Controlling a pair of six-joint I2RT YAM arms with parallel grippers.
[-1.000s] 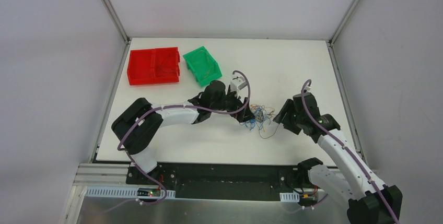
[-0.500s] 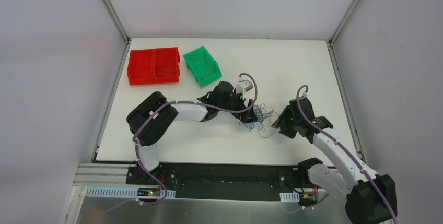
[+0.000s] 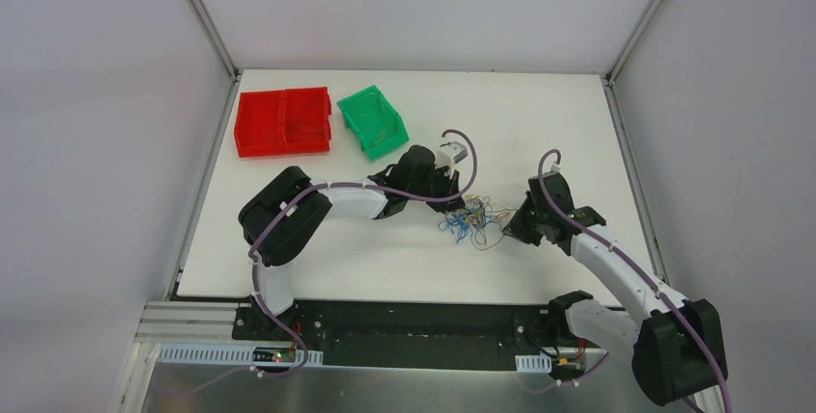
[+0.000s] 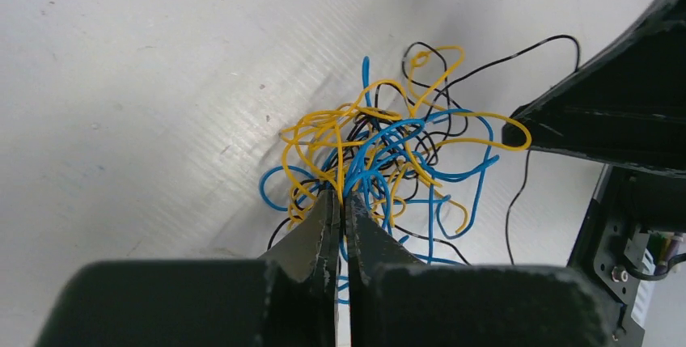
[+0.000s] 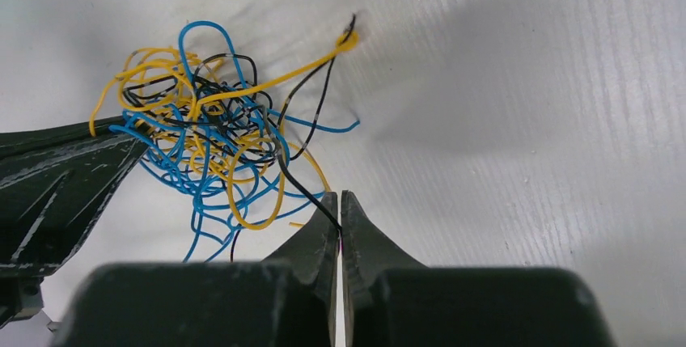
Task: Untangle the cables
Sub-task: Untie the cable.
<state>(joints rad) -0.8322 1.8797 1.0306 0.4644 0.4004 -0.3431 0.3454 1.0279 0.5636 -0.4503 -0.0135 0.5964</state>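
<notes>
Right end effector has neared left end effector; both pinch the cables (blue-yellow-black clump).

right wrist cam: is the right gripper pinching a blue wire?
No, the right gripper is shut on a black wire leading out of the cable clump.

Premises were a robotics laboratory cell: white table enclosed by panels on aluminium posts, left arm and right arm bolted at its near edge, red bin and green bin on it.
</notes>
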